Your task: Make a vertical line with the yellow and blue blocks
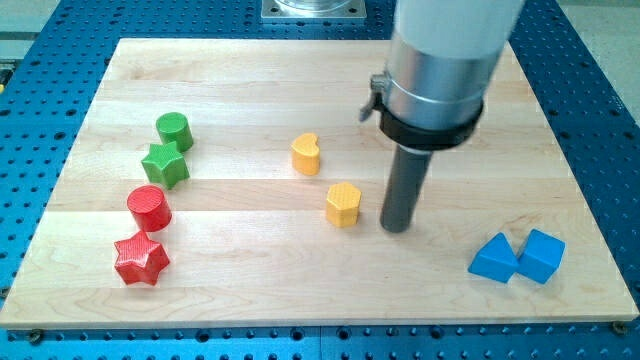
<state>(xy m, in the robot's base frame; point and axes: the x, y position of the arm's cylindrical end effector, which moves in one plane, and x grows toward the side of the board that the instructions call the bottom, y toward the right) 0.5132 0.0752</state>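
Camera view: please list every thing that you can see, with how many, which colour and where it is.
Green cylinder: one, green, view's left, upper.
Green star: one, green, just below the cylinder.
Red cylinder: one, red, left, lower.
Red star: one, red, bottom left.
Yellow heart: one, yellow, centre.
Yellow hexagon: one, yellow, below and right of the heart.
Blue blocks: two, blue, bottom right, touching.
Board: one, light wood.
My tip: one, dark, right of the hexagon, small gap.
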